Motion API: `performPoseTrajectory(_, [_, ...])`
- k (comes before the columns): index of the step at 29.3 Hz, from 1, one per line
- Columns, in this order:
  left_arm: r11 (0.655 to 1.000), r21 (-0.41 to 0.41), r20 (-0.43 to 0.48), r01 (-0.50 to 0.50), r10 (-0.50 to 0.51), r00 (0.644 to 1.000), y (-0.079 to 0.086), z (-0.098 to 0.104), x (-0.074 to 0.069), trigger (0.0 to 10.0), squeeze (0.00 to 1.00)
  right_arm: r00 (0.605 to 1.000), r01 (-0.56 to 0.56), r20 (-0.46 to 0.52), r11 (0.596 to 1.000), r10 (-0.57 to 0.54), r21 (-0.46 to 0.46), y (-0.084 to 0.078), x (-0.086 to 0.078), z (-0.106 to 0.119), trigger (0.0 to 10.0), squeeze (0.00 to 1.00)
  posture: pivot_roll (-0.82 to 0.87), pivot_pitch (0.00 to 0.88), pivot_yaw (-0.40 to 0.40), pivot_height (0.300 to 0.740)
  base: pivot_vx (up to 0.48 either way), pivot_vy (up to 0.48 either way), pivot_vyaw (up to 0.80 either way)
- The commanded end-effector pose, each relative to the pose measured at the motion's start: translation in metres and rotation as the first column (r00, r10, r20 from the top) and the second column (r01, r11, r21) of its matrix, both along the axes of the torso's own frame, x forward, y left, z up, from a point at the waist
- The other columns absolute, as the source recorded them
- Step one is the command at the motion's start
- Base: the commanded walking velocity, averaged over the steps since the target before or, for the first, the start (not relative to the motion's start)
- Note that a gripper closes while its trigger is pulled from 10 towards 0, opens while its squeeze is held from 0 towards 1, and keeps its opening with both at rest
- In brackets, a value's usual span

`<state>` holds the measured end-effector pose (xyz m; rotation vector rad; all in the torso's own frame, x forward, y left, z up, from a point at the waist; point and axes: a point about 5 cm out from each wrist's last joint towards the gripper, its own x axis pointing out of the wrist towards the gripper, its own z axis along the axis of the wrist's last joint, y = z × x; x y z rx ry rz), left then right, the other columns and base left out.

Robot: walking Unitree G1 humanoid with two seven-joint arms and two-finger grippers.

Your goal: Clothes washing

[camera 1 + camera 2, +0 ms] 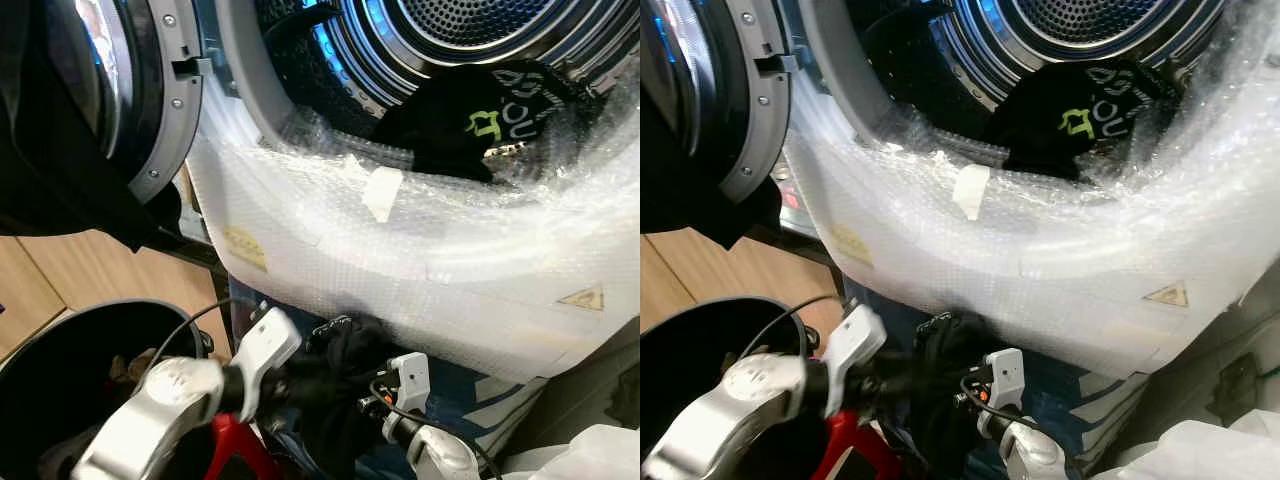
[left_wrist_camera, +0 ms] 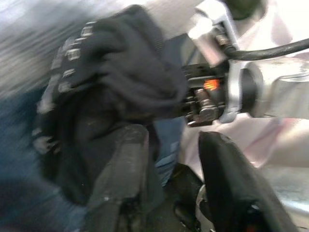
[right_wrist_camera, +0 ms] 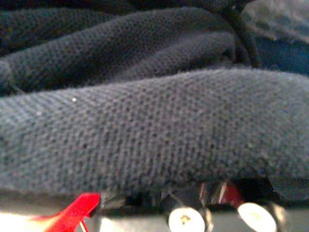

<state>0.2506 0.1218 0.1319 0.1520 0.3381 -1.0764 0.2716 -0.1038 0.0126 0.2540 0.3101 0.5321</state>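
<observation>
A dark knit garment (image 1: 335, 385) hangs bunched between my two grippers, below the washer's front. My right gripper (image 1: 368, 398) reaches into it from the right and is shut on the cloth, which covers the right wrist view as dark fabric (image 3: 145, 130). My left gripper (image 2: 169, 164) is beside the garment with its fingers (image 2: 120, 169) apart; the cloth drapes against one finger. Above, the washer drum (image 1: 460, 25) stands open and holds a black garment with green and white print (image 1: 475, 120).
Bubble wrap (image 1: 420, 260) covers the washer's front rim. The round door (image 1: 150, 90) is swung open at the upper left. A black basket (image 1: 60, 370) with some clothes stands at the lower left, and a white bag (image 1: 600, 450) at the lower right.
</observation>
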Motion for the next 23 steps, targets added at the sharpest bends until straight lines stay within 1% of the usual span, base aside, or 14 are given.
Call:
performPoseTrajectory(1, [0.999,0.005,0.041,-0.033,0.033,0.999,0.002,0.007,0.002,10.0,1.0,1.0,-0.002,0.016,1.0,0.002,-0.001,0.001,0.0,0.001,0.0,0.0,-0.02,0.043,0.001,0.74,0.0,0.0,0.0])
performPoseTrajectory(2, [0.999,0.007,0.039,-0.032,0.032,0.999,0.002,0.008,0.001,10.0,1.0,1.0,-0.002,0.016,1.0,0.002,-0.001,0.001,0.0,0.001,0.0,0.0,-0.02,0.043,0.001,0.74,0.0,0.0,0.0])
performPoseTrajectory(4, [0.957,-0.012,0.141,-0.289,0.288,0.947,0.017,0.012,0.02,10.0,1.0,1.0,-0.014,0.013,1.0,0.014,-0.014,-0.001,-0.003,-0.001,0.0,0.0,-0.01,0.051,-0.006,0.74,0.0,0.0,0.0])
performPoseTrajectory(5, [0.908,-0.013,0.198,-0.42,0.414,0.889,0.026,0.013,0.028,10.0,1.0,1.0,-0.025,0.009,1.0,0.025,-0.017,-0.001,-0.004,-0.003,0.0,0.0,0.0,0.048,-0.006,0.74,0.0,0.0,0.0])
performPoseTrajectory(6, [0.908,-0.013,0.198,-0.42,0.414,0.889,0.026,0.013,0.028,10.0,1.0,1.0,-0.025,0.009,1.0,0.025,-0.017,-0.001,-0.004,-0.003,0.0,0.0,0.0,0.048,-0.006,0.74,0.0,0.0,0.0])
performPoseTrajectory(7, [0.831,-0.014,0.271,-0.556,0.538,0.798,0.036,0.012,0.036,10.0,1.0,0.999,-0.043,0.009,0.999,0.043,-0.021,0.0,-0.006,-0.004,0.0,0.0,0.0,0.05,-0.006,0.74,0.0,0.0,0.0])
performPoseTrajectory(8, [0.777,-0.03,0.303,-0.629,0.606,0.735,0.043,0.011,0.041,10.0,0.43,0.999,-0.05,0.012,0.999,0.051,-0.014,0.001,-0.007,-0.003,0.0,0.0,0.0,0.048,-0.004,0.74,0.0,0.0,0.0])
performPoseTrajectory(10, [0.685,-0.058,0.319,-0.726,0.702,0.637,0.055,0.009,0.045,10.0,0.0,0.998,-0.055,0.022,0.998,0.055,-0.002,0.001,-0.007,-0.002,0.0,0.0,-0.01,0.046,-0.002,0.74,0.0,0.0,0.0])
performPoseTrajectory(11, [0.646,-0.063,0.333,-0.761,0.732,0.594,0.062,0.008,0.046,10.0,0.0,0.998,-0.056,0.029,0.998,0.056,0.004,0.001,-0.007,0.0,0.0,0.0,-0.01,0.044,-0.002,0.74,0.0,0.0,0.0])
performPoseTrajectory(12, [0.646,-0.063,0.333,-0.761,0.732,0.594,0.062,0.008,0.046,10.0,0.0,0.998,-0.056,0.029,0.998,0.056,0.004,0.001,-0.007,0.0,0.0,0.0,-0.01,0.044,-0.002,0.74,0.0,0.0,0.0])
performPoseTrajectory(14, [0.562,-0.049,0.369,-0.826,0.779,0.508,0.08,0.001,0.046,10.0,0.0,0.995,-0.077,0.059,0.997,0.076,0.019,0.001,-0.009,0.005,0.0,0.0,-0.01,0.043,0.0,0.74,0.0,0.0,0.0])
performPoseTrajectory(21, [0.441,-0.041,0.391,-0.897,0.833,0.392,0.099,-0.013,0.041,10.0,0.0,0.989,-0.107,0.108,0.993,0.101,0.055,-0.002,-0.012,0.016,0.0,0.0,-0.02,0.045,0.003,0.74,0.0,0.0,0.0])
performPoseTrajectory(22, [0.392,-0.04,0.406,-0.919,0.847,0.344,0.105,-0.02,0.037,10.0,0.0,0.984,-0.126,0.135,0.99,0.116,0.068,-0.003,-0.013,0.023,0.0,0.0,-0.02,0.048,0.003,0.74,0.0,0.0,0.0])
performPoseTrajectory(23, [0.392,-0.04,0.406,-0.919,0.847,0.344,0.105,-0.02,0.037,10.0,0.0,0.984,-0.126,0.135,0.99,0.116,0.068,-0.003,-0.013,0.023,0.0,0.0,-0.02,0.048,0.003,0.74,0.0,0.0,0.0])
